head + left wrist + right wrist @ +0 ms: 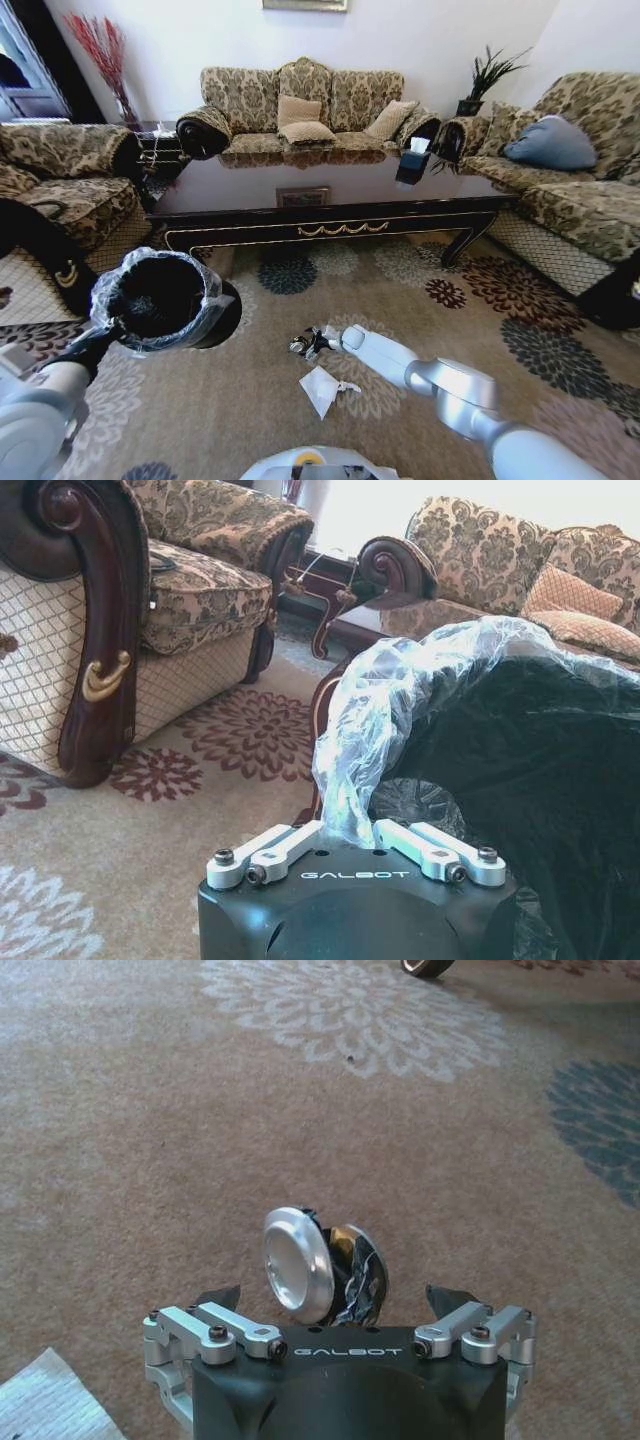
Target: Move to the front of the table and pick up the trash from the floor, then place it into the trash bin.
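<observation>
Left gripper (350,825) clamped on the bag-lined rim of the bin (160,300), holding it off the carpet (230,410) at the robot's left, mouth tilted toward the camera. Bin interior dark; contents cannot be told. Clear bag (400,695) crinkled over the rim, bunched between the closed fingers (285,848) in the left wrist view.

Right gripper (312,343) lowered to the carpet in front of the table (330,195). Fingers (215,1332) spread wide, one on each side of a crushed silvery can (320,1265). Can lying on the carpet between the fingers, round shiny end turned toward the camera, dark crumpled body behind. Contact between fingers and can not discernible.

White paper (322,388) flat on the carpet just beside the right forearm, on the robot's side of the can; one corner of it at the edge of the right wrist view (50,1405).

Table standing beyond the gripper, glossy top carrying a dark tissue box (412,165) near the far right end. Sofas (305,110) around the table on three sides.
</observation>
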